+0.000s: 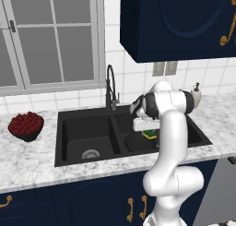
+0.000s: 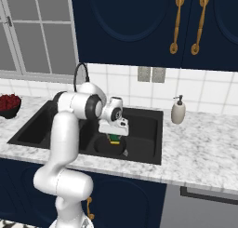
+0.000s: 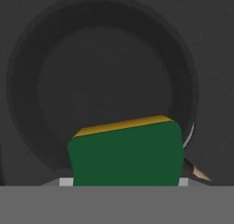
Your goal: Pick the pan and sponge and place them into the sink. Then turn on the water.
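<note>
The gripper (image 2: 114, 137) clasps the sponge (image 3: 125, 152) at lower centre over the pan (image 3: 105, 81); likely light, squashy, best pinched across its sides.

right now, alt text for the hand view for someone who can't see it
A green-and-yellow sponge fills the lower middle, close to the camera, directly above a round black pan lying in the dark sink. A bit of the pan's handle shows at lower right.
</note>
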Controlling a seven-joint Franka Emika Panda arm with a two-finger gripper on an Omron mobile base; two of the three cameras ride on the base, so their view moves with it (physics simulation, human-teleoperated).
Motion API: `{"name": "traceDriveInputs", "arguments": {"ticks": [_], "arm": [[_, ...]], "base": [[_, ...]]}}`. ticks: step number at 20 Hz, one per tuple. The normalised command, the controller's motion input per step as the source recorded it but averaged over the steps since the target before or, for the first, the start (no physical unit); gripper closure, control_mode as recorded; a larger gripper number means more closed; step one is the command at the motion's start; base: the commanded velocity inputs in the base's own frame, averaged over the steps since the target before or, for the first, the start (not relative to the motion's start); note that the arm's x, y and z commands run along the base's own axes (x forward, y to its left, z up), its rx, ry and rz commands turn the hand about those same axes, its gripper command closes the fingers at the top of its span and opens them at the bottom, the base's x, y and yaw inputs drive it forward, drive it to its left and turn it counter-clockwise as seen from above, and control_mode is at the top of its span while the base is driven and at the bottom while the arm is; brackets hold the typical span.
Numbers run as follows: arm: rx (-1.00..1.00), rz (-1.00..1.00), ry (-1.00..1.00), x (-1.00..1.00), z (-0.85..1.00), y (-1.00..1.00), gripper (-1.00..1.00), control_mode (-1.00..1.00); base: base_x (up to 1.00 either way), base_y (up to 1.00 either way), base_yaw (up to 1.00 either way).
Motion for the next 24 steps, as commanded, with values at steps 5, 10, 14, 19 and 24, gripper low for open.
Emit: {"name": "traceDriveInputs", "arguments": {"ticks": [5,10,14,19,24], "arm": [[-0.01,0.12,0.0,0.51,-0.47,0.0,1.0,-1.0],[0.0,0.14,0.0,0.38,-0.39,0.0,1.0,-1.0],[-0.01,0.11,0.0,0.06,-0.37,0.0,1.0,-1.0],[-0.01,0.04,0.0,0.0,-0.38,0.0,1.0,-1.0],[0.0,0.01,0.0,0.0,-0.1,0.01,1.0,-1.0]], "base": [[0.0,0.0,0.0],[0.0,0.0,0.0],[0.0,0.0,0.0],[0.0,0.0,0.0],[0.0,0.0,0.0]]}}
